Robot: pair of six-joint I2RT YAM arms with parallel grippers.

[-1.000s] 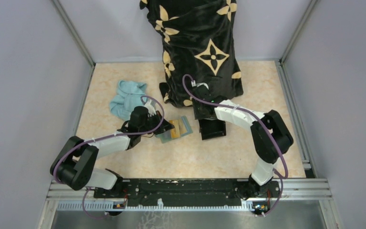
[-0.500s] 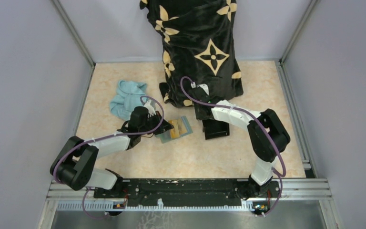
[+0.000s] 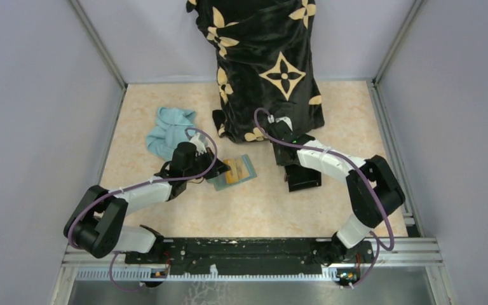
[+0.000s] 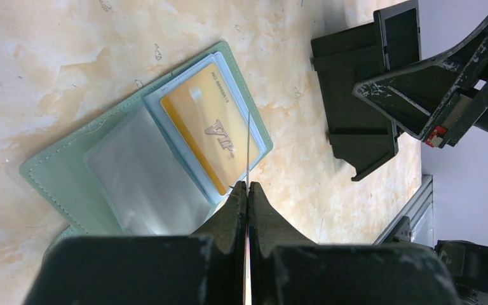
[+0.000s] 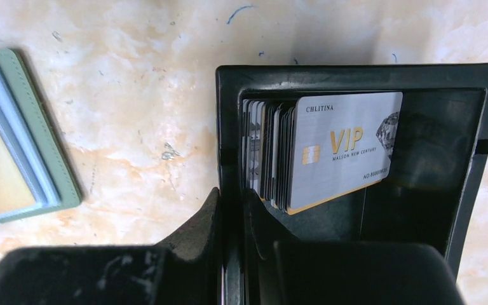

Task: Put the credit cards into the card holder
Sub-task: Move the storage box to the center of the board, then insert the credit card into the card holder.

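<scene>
The sage-green card holder (image 3: 235, 171) lies open on the table, with a tan-orange credit card (image 4: 210, 136) tucked in its right-hand slot. My left gripper (image 4: 248, 185) hovers just above the card holder (image 4: 51, 181), shut on a thin credit card (image 4: 248, 149) that shows only edge-on. My right gripper (image 5: 232, 190) is shut on the left wall of the black box (image 5: 356, 73), one finger inside and one outside. Several credit cards (image 5: 343, 149) stand in that box, a silvery one in front. From above, the box (image 3: 305, 179) sits right of the holder.
A crumpled light blue cloth (image 3: 168, 130) lies at the back left. A black cloth with tan flowers (image 3: 267, 63) hangs over something tall at the back centre. Grey walls and metal rails (image 3: 387, 114) bound the table.
My right gripper closed on the black box's wall and dragged the box to the right and a little nearer. The left arm has stayed put with its card.
</scene>
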